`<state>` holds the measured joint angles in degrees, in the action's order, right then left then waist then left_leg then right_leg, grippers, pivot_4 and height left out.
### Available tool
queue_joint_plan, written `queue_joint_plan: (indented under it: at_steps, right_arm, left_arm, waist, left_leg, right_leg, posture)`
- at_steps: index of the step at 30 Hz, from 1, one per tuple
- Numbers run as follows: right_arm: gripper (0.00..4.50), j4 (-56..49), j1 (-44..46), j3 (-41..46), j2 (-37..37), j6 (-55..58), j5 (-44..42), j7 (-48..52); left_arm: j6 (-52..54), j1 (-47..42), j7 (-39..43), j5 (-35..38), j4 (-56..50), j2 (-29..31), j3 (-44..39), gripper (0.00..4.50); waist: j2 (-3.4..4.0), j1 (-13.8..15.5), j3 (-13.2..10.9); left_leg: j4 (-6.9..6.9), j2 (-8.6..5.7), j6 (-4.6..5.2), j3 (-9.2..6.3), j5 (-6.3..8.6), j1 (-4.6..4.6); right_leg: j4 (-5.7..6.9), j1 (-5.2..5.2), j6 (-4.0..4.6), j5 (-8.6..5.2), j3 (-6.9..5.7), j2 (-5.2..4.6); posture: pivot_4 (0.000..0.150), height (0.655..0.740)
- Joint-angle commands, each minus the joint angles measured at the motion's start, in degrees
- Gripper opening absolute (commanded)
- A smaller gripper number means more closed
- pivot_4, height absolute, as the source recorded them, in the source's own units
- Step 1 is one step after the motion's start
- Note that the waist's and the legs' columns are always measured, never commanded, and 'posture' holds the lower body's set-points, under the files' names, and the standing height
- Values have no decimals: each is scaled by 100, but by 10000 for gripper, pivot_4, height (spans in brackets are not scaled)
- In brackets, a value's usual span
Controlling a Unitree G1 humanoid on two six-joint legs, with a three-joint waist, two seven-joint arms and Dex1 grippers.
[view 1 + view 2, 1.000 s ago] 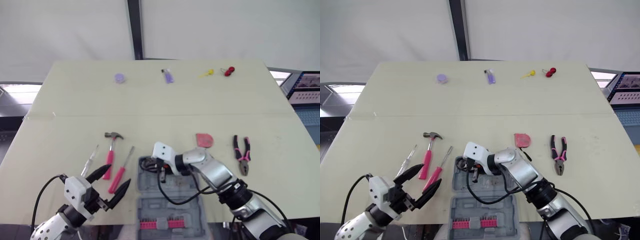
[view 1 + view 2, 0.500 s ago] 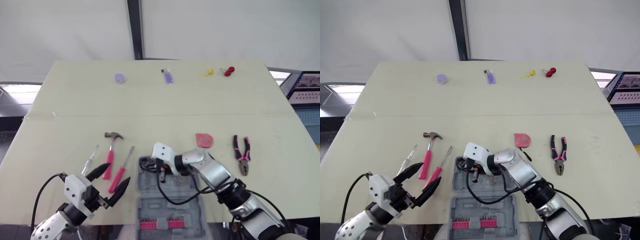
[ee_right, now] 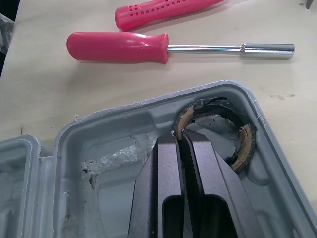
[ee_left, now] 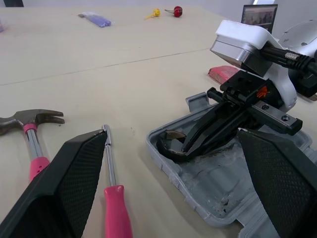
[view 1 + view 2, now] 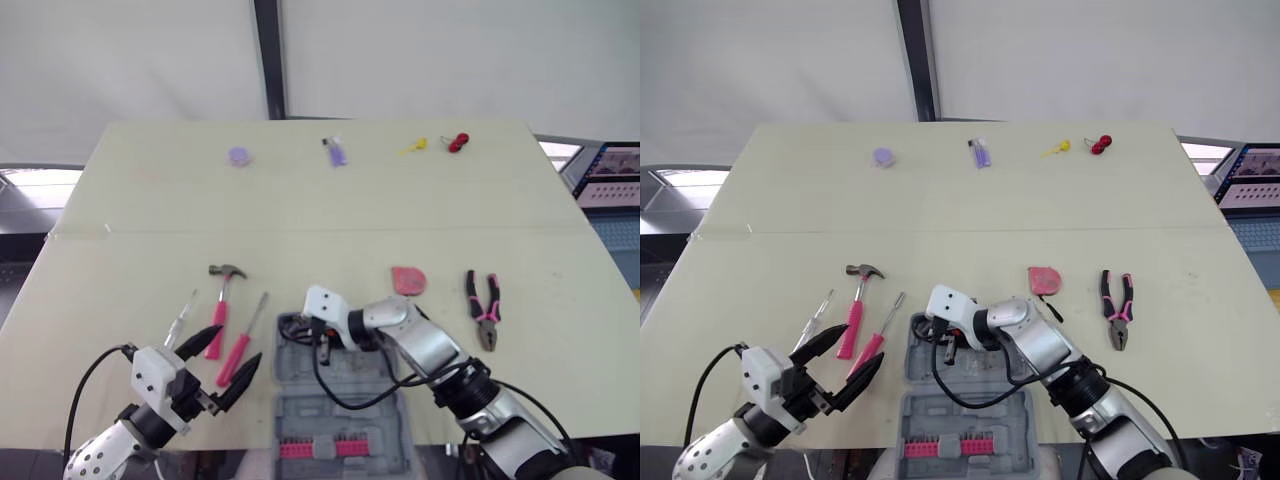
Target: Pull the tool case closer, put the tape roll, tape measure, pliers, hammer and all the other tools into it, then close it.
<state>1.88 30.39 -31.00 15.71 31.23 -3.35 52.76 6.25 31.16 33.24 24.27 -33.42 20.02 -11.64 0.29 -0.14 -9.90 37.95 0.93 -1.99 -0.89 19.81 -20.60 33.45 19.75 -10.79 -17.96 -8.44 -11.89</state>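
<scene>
The grey tool case (image 5: 297,412) lies open at the table's front edge. My right gripper (image 3: 181,138) reaches into its far half, shut on the wall of the black tape roll (image 3: 245,144), which rests in the far left corner of the case (image 4: 171,144). My left gripper (image 5: 238,344) hovers open at the front left, over the handle of the pink screwdriver (image 5: 243,345). A pink-handled hammer (image 5: 222,295) and a thin clear-handled screwdriver (image 5: 182,317) lie left of the case. The red tape measure (image 5: 408,280) and the pliers (image 5: 483,308) lie to its right.
A row of pink bits (image 5: 322,448) fills the case's near half. At the table's far edge lie a purple disc (image 5: 239,156), a purple item (image 5: 337,152), a yellow piece (image 5: 414,147) and a red one (image 5: 458,142). A seam (image 5: 150,233) crosses the table.
</scene>
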Motion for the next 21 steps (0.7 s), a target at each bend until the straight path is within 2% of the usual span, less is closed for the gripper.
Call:
queue_joint_plan:
  at_steps: [1,4,8,14,19,21]
  right_arm:
    - [496,-127,43,148,-83,-60,-112,3]
    - [496,-294,-3,132,-9,-35,-226,183]
    - [14913,-213,-10,121,-28,-113,-175,110]
    - [14913,-138,3,149,-29,-184,-162,84]
    - [14913,-463,-58,400,51,-314,-537,349]
    - [14913,-291,-17,530,-15,-569,-530,249]
  left_arm:
    - [-35,15,-77,-53,-234,26,52,45000]
    - [-32,4,-117,-69,-226,38,83,45000]
    - [-28,-25,-164,-92,-217,51,127,45000]
    - [-23,-28,-211,-120,-232,54,165,45000]
    - [-18,-34,-227,-120,-247,58,165,45000]
    - [-17,-54,-222,-120,-233,61,168,45000]
  waist:
    - [0,0,0]
    - [0,1,0]
    - [0,2,0]
    - [0,1,0]
    - [0,4,0]
    - [0,2,0]
  left_leg:
    - [0,0,0,0,0,0]
    - [0,0,0,0,0,0]
    - [0,0,0,0,0,0]
    - [0,1,-1,0,0,0]
    - [0,1,-1,1,1,0]
    - [0,1,-1,1,1,0]
  right_leg:
    - [0,0,0,0,0,0]
    - [0,0,0,0,0,0]
    - [0,0,0,0,0,0]
    - [0,1,0,0,0,1]
    - [-1,1,0,0,1,1]
    - [-1,1,0,0,1,1]
  posture:
    - [1500,7400]
    - [1500,7400]
    - [1500,7400]
    - [1500,7400]
    - [1500,7400]
    - [1500,7400]
